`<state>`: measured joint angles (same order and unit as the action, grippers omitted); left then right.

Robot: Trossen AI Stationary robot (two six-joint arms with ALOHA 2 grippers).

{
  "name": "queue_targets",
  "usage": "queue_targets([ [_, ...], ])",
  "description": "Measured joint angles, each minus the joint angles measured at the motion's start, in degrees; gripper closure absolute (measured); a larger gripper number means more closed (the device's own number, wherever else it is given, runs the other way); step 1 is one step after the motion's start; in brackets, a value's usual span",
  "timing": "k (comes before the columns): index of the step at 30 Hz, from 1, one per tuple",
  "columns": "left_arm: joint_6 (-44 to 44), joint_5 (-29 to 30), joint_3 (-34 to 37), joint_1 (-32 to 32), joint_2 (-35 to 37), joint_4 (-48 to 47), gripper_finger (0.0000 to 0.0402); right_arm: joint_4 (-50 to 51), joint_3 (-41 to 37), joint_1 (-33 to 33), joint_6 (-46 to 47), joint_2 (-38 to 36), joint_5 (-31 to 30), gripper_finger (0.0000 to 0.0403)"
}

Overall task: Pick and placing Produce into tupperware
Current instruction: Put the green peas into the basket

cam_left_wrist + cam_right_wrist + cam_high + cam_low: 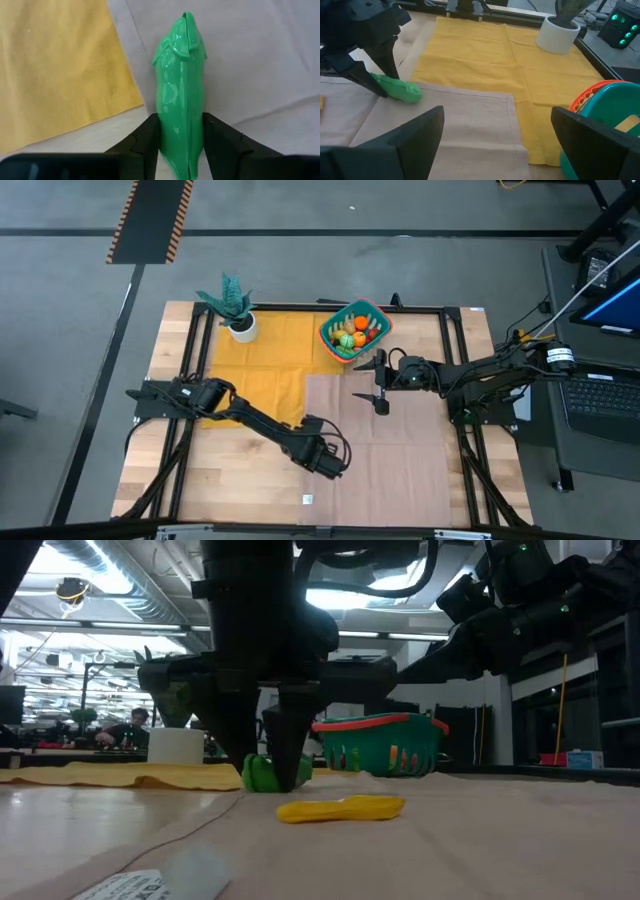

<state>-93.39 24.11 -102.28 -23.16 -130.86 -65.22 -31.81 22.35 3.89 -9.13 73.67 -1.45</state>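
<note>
Left gripper (pixel 182 142) clamped low on green produce (pixel 181 90) — glossy, tapered, liable to slip on lifting; right gripper (pixel 492 142) spread apart, near the tupperware (pixel 354 330).

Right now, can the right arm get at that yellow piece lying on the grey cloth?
Probably yes. The right gripper hangs open near the tupperware, and the yellow piece lies bare on the cloth. The left gripper, shut on the green vegetable, sits close by and might crowd it.

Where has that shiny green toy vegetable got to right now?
The green vegetable lies on the beige cloth near the yellow cloth's edge, clamped between the left gripper's fingers, with a yellow piece close by.
</note>
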Motion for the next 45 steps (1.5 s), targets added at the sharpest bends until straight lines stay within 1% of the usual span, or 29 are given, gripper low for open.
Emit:
queue_targets([
  [4,-0.1,-0.1,0.0,-0.1,0.6,-0.9,0.0264,0.0,0.0,0.0,0.0,0.0,0.0,0.0037],
  [6,-0.1,0.0,0.0,-0.3,1.2,-2.0,0.0261,0.0,0.0,0.0,0.0,0.0,0.0,0.0037],
  [11,-0.3,2.1,0.0,-1.4,3.3,-5.6,0.0284,0.0,0.0,0.0,0.0,0.0,0.0,0.0037],
  [17,1.5,9.4,0.0,-4.0,7.7,-9.6,0.0285,-0.3,0.0,0.0,0.0,0.0,0.0,0.0037],
  [21,6.1,15.4,0.0,-5.8,10.2,-10.9,0.0274,-0.6,0.0,0.0,0.5,0.0,0.0,0.0037],
  [23,8.1,17.9,0.0,-6.6,10.9,-10.8,0.0275,-0.7,0.0,0.0,1.6,0.0,0.0,0.0037],
  [26,8.9,22.1,0.0,-7.9,11.5,-11.1,0.0284,-1.1,0.0,0.0,3.0,0.0,0.0,0.0037],
  [29,8.6,26.1,0.0,-9.5,11.5,-10.9,0.0286,-1.5,0.0,0.0,3.0,0.0,0.0,0.0037],
  [32,8.3,31.1,0.0,-11.7,11.5,-9.4,0.0286,-1.5,0.0,-0.4,3.0,0.0,1.0,0.0037],
  [35,7.4,36.5,0.0,-13.9,11.5,-8.2,0.0286,-2.1,0.0,-0.4,2.8,0.0,5.0,0.0037],
  [38,6.7,38.6,0.2,-15.4,11.4,-6.4,0.0286,-3.7,0.0,-0.4,2.8,0.0,8.8,0.0037],
  [40,7.6,40.3,1.9,-15.9,11.3,-2.0,0.0286,-4.4,0.0,-0.4,2.8,0.0,10.5,0.0037],
  [45,13.6,41.2,9.1,-15.8,11.2,13.2,0.0286,-4.4,0.0,-0.5,3.0,0.0,10.6,0.0037],
])
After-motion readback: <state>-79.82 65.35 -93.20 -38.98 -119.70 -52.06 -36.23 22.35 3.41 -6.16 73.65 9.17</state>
